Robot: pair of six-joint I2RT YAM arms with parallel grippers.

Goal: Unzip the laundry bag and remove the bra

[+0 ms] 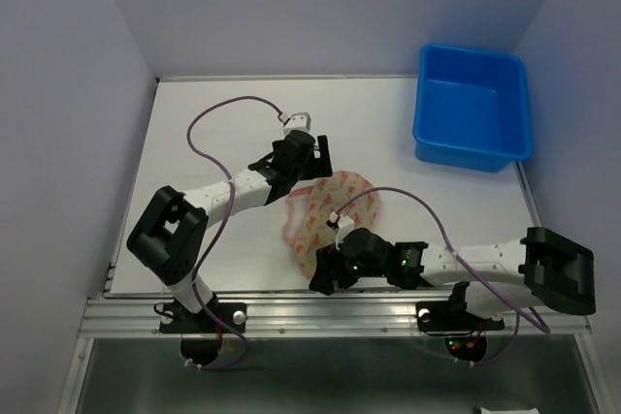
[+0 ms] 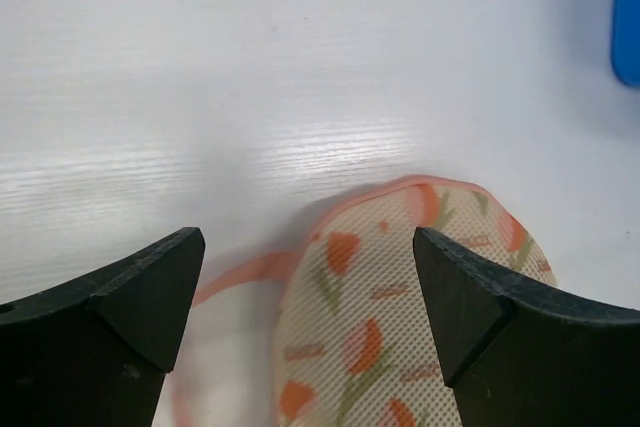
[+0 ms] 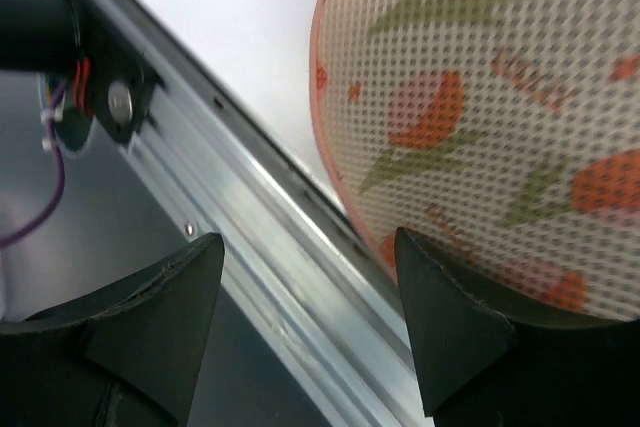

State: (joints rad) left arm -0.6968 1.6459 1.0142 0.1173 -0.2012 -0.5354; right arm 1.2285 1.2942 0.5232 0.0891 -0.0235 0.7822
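Observation:
The laundry bag (image 1: 328, 212) lies closed on the white table, cream mesh with an orange flower print and pink edging. My left gripper (image 1: 312, 160) hovers over its far end. In the left wrist view that gripper (image 2: 305, 252) is open, the bag's far lobe (image 2: 400, 317) and pink strap (image 2: 240, 277) lying below the gap. My right gripper (image 1: 325, 276) is at the bag's near end, by the table's front edge. It (image 3: 308, 247) stands open, one fingertip (image 3: 440, 297) against the rim of the near lobe (image 3: 480, 97). The bra is hidden.
A blue plastic tub (image 1: 473, 106) stands at the back right of the table, and its corner (image 2: 628, 17) shows in the left wrist view. The aluminium front rail (image 3: 250, 227) runs right under the right gripper. Grey walls close in the left, back and right sides.

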